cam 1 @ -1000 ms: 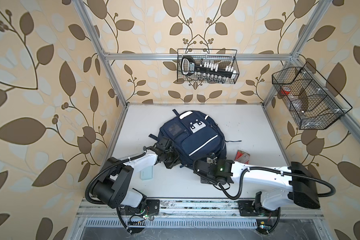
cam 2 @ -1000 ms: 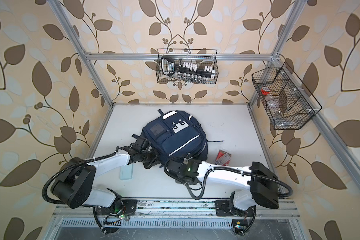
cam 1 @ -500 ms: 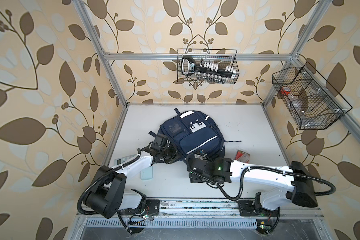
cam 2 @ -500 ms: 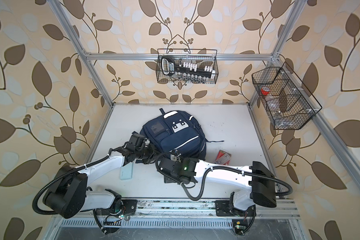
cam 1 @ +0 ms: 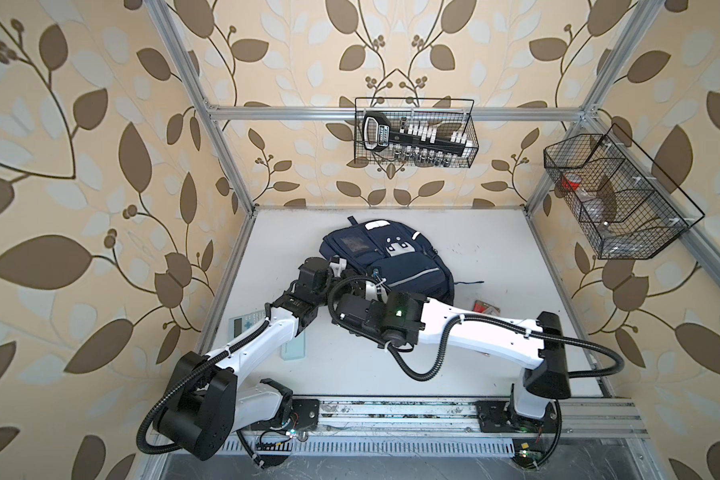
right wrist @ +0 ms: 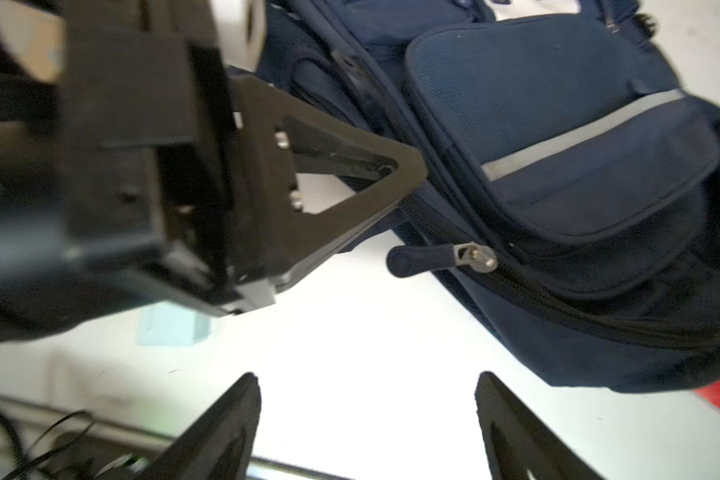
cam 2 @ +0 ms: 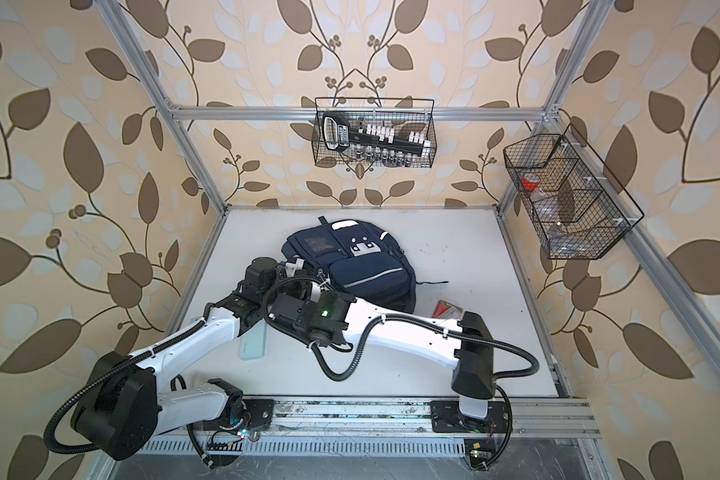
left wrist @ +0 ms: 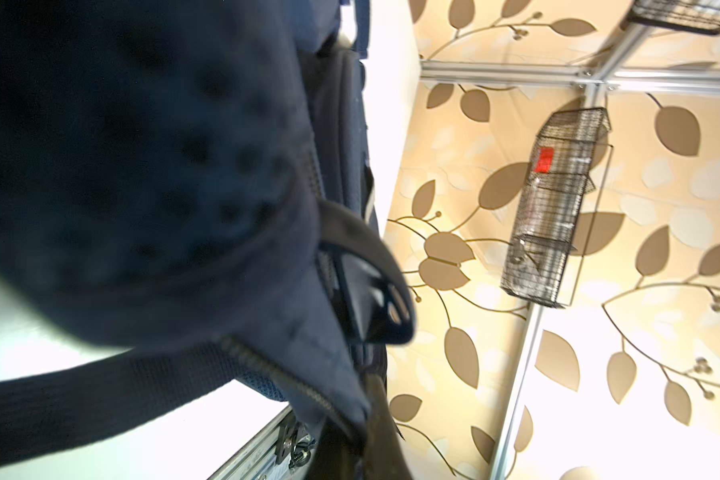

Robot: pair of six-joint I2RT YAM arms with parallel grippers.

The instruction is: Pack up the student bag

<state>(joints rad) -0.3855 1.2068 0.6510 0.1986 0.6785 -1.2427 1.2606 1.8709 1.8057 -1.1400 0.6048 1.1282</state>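
The student bag [cam 1: 408,266] [cam 2: 371,266], navy with grey reflective stripes, lies on the white table in both top views. My left gripper [cam 1: 344,270] [left wrist: 364,411] is at its near-left side, shut on a fold of the bag's fabric beside a zipper track. In the right wrist view one of its black fingers [right wrist: 350,174] presses against the bag's edge. My right gripper [right wrist: 366,376] [cam 1: 360,286] hangs open over bare table just in front of the bag, holding nothing. A navy zipper pull [right wrist: 433,257] lies loose on the bag's side ahead of it.
A calculator [cam 1: 244,324] and a pale green flat item [cam 1: 294,349] lie at the table's left, partly under my left arm. A red packet [cam 1: 486,308] lies right of the bag. Wire baskets hang on the back wall [cam 1: 414,137] and right wall [cam 1: 616,199].
My right gripper has opened and moved left and towards the bag's near-left side. My left gripper, still shut on the bag, has risen, lifting its left side.
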